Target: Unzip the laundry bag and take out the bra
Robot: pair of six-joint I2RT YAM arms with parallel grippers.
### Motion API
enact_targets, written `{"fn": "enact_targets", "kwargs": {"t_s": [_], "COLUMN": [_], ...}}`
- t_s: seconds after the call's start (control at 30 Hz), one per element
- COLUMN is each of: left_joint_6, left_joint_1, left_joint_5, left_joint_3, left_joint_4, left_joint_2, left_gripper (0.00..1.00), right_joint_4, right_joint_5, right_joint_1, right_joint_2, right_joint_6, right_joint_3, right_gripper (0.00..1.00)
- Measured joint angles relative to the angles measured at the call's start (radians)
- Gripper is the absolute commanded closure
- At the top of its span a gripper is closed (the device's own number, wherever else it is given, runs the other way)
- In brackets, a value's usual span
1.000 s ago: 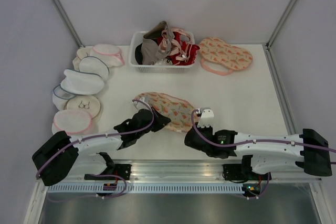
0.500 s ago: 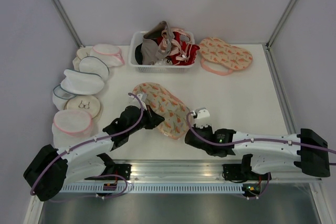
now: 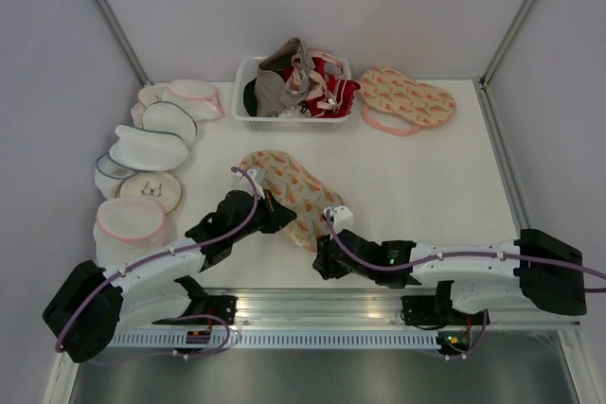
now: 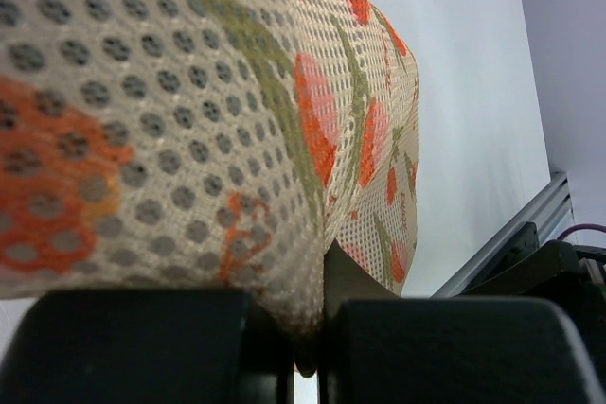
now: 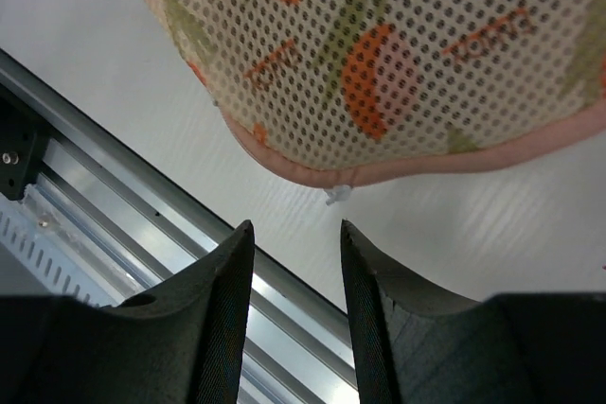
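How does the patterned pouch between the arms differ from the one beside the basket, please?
The laundry bag is pinched by the left pincer; the far pouch lies untouched. The laundry bag sits mid-table, the open right pincer at its edge; the far pouch rests beside the basket. Both have an orange-red print and pink trim.

A white worktop [image 3: 445,177] is recorded. The laundry bag [image 3: 289,186] is laid near its front centre. A white basket [image 3: 284,122] of garments is set at the far edge, with a second patterned pouch [image 3: 407,98] just beside it. White mesh pouches [image 3: 151,149] are ranged along the left side.
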Motion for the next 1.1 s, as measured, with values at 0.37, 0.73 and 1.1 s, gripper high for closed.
{"fn": "enact_targets", "kwargs": {"t_s": [0.37,0.73,1.1], "left_joint_6": [-0.020,-0.022,0.021], "left_joint_1": [0.003,0.009,0.086], "left_joint_5": [0.021,0.037,0.248], "left_joint_3": [0.000,0.000,0.066], "left_joint_4": [0.023,0.042,0.048], "left_joint_2": [0.016,0.015,0.123], "left_gripper": [0.98,0.98,0.98], "right_joint_4": [-0.086,-0.281,-0.305], "right_joint_5": [0.246,0.375,0.205], "right_joint_1": [0.006,0.015,0.016], "right_joint_2": [0.174,0.135,0.025], "right_joint_6": [0.039,0.092,-0.054], "right_joint_3": [0.137,0.195,0.163], "right_gripper": [1.00,1.00,1.00]}}
